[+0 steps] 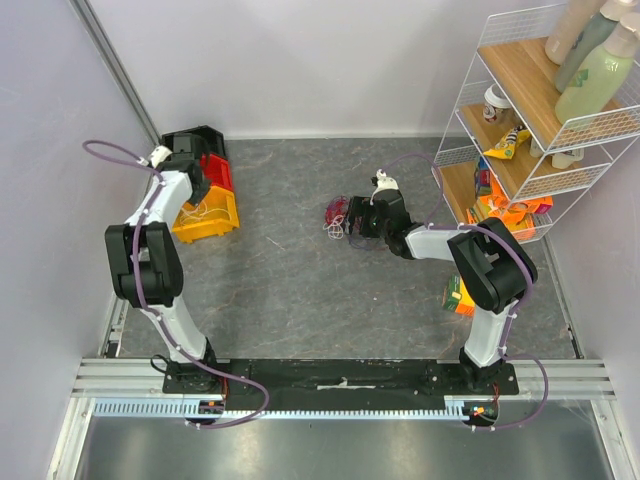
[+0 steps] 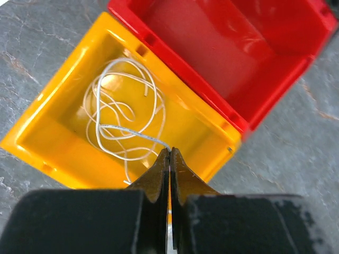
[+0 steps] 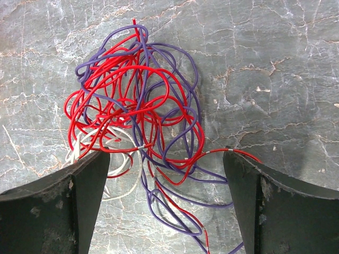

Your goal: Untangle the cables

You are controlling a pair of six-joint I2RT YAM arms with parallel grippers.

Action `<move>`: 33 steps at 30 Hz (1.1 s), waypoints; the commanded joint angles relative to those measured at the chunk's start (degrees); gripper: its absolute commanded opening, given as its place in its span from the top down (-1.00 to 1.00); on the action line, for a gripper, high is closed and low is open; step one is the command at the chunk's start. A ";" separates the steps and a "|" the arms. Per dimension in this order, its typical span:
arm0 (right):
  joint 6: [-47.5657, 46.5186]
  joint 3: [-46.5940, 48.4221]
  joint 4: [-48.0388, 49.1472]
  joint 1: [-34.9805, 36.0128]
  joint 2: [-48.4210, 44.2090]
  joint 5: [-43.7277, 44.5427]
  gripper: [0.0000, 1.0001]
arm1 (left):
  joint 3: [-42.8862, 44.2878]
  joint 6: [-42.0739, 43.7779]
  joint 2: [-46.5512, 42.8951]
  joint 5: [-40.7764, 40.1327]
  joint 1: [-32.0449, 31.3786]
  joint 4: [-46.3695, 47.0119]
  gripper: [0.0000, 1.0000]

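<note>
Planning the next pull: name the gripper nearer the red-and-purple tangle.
Right. The right gripper stands open directly at the tangle; the left gripper is far off over the yellow bin, shut on a white cable.

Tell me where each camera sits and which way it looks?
Top camera: high behind the robot, looking down on the table; both arms show.
Left wrist camera: on the left wrist, looking down into the yellow bin; the left hand shows, shut on the white cable.
Right wrist camera: on the right wrist, looking down at the cable tangle; the open right hand shows.
Shared: the top view also shows that bin and that tangle.
</note>
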 commanded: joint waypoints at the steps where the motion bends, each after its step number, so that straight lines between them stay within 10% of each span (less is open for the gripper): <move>1: 0.35 1.53 2.21 -0.12 0.49 -0.53 -0.91 | 0.50 -0.57 3.17 7.01 3.11 1.38 0.97; 5: 0.26 1.70 2.20 -0.12 0.75 -0.53 -0.91 | -0.20 -0.65 2.04 10.19 3.90 0.33 0.91; 11: 0.18 1.88 2.03 -0.12 0.93 -0.53 -0.91 | -3.81 -2.24 -5.78 10.98 3.82 0.59 0.01; 19: -0.35 2.40 2.20 0.05 1.63 -3.60 -0.76 | -7.40 5.39 -14.66 15.54 -5.99 3.22 0.06; 26: -2.11 1.71 5.54 1.98 1.54 -8.53 0.12 | -27.42 16.49 -19.32 38.63 -22.36 33.50 -0.13; 30: -1.94 0.30 6.77 2.25 0.84 -9.15 0.83 | -33.95 13.76 -16.35 42.88 -25.71 44.35 -0.24; 33: -1.76 -0.32 7.74 2.34 0.49 -9.58 1.00 | -33.26 14.81 -13.18 41.92 -27.73 44.89 -0.19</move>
